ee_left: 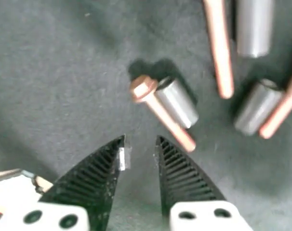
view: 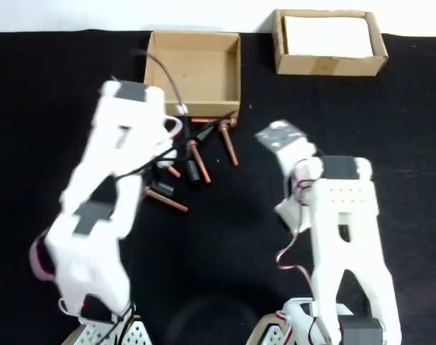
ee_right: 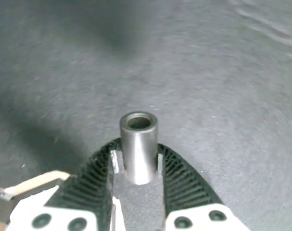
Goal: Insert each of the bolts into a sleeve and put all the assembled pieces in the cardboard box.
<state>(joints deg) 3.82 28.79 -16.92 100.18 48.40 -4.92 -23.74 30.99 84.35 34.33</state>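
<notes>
Holding white pad [view: 326, 36]: 2nd box [view: 329, 66]; bolts [view: 229, 146] by cardboard box [view: 193, 72].

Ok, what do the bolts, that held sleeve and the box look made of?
Bolts: likely copper-plated metal, smooth orange-pink sheen. Sleeve: probably steel, grey satin shine, hollow bore. Cardboard box: plain brown cardboard, matte, folded walls.

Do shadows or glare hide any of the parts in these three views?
High view: even light, but the dark sleeves barely stand out from the black mat. Left wrist view: soft shadows beside the nearest bolt, nothing hidden. Right wrist view: a broad shadow on the mat, mild sheen on the sleeve in the right gripper; its bore reads clearly.
</notes>
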